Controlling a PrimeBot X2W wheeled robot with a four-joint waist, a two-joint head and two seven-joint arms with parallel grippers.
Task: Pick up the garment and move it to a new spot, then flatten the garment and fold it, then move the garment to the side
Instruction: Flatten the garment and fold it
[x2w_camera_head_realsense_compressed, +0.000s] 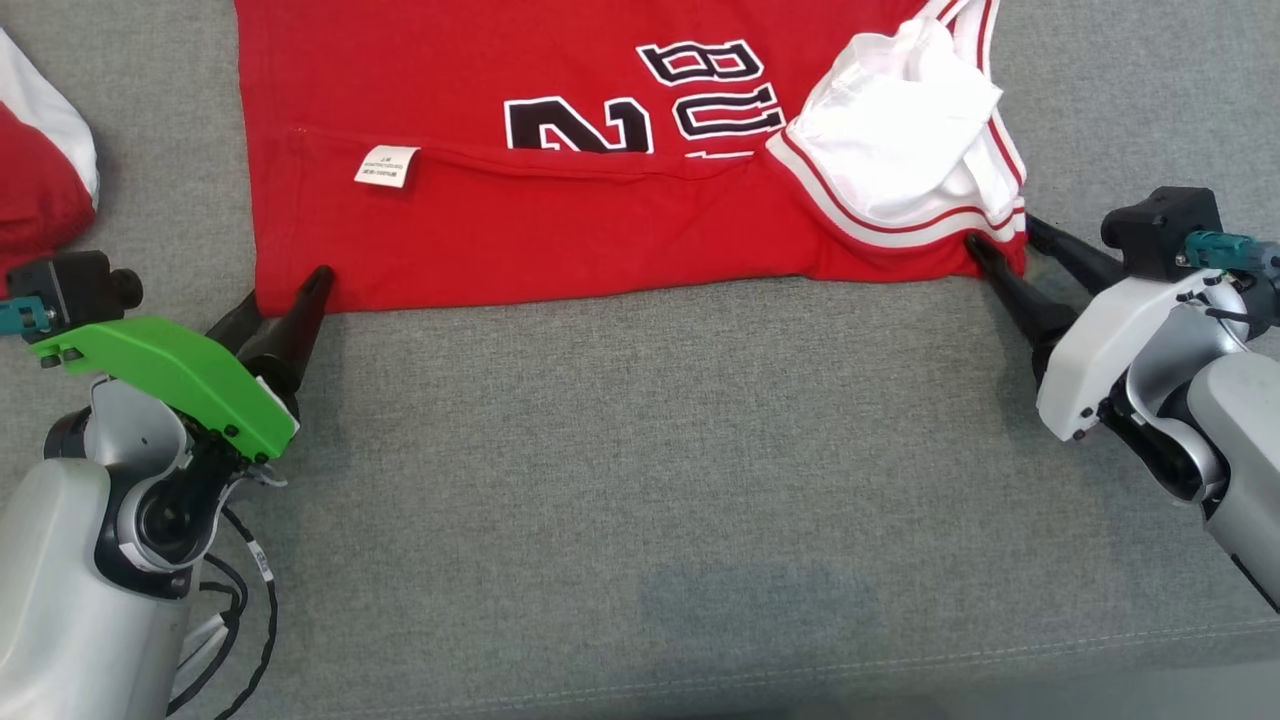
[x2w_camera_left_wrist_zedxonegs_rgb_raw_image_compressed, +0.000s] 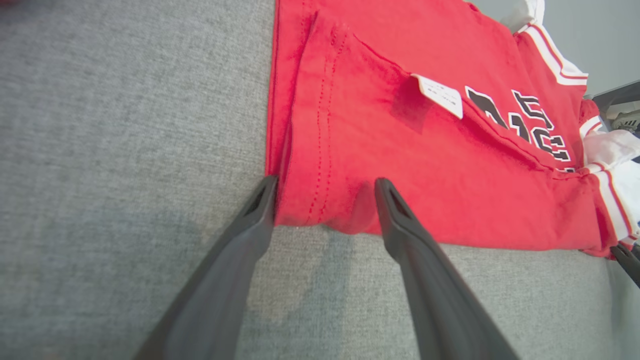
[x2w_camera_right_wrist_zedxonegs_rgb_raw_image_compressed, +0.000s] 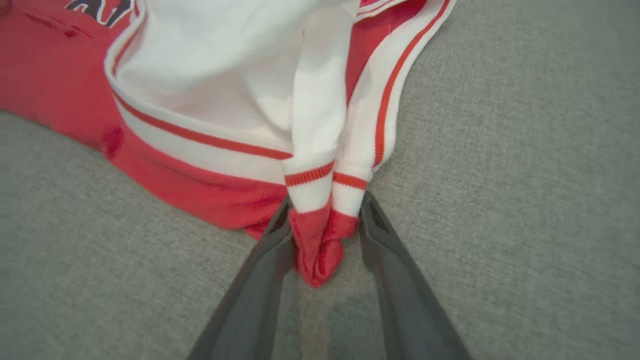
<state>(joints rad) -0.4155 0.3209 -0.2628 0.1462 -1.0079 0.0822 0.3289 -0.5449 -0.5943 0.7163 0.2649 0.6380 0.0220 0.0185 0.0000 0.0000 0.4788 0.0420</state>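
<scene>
The garment (x2w_camera_head_realsense_compressed: 600, 230) is a red jersey with black lettering and white, red-striped trim, lying spread on the grey cushion. My left gripper (x2w_camera_head_realsense_compressed: 285, 295) stands open at its near left corner. In the left wrist view the two fingers straddle that hemmed corner (x2w_camera_left_wrist_zedxonegs_rgb_raw_image_compressed: 320, 200), and my left gripper (x2w_camera_left_wrist_zedxonegs_rgb_raw_image_compressed: 326, 182) has a wide gap. My right gripper (x2w_camera_head_realsense_compressed: 1005, 238) is at the near right corner. In the right wrist view my right gripper (x2w_camera_right_wrist_zedxonegs_rgb_raw_image_compressed: 327, 200) has both fingers partly open around a bunched fold of red cloth and striped trim (x2w_camera_right_wrist_zedxonegs_rgb_raw_image_compressed: 320, 240).
A white care label (x2w_camera_head_realsense_compressed: 386, 165) sits on the jersey's folded-over layer. Another red and white cloth (x2w_camera_head_realsense_compressed: 40, 170) lies at the far left edge. Bare grey upholstery (x2w_camera_head_realsense_compressed: 650, 450) stretches toward me, with a seam (x2w_camera_head_realsense_compressed: 900, 660) near the front edge.
</scene>
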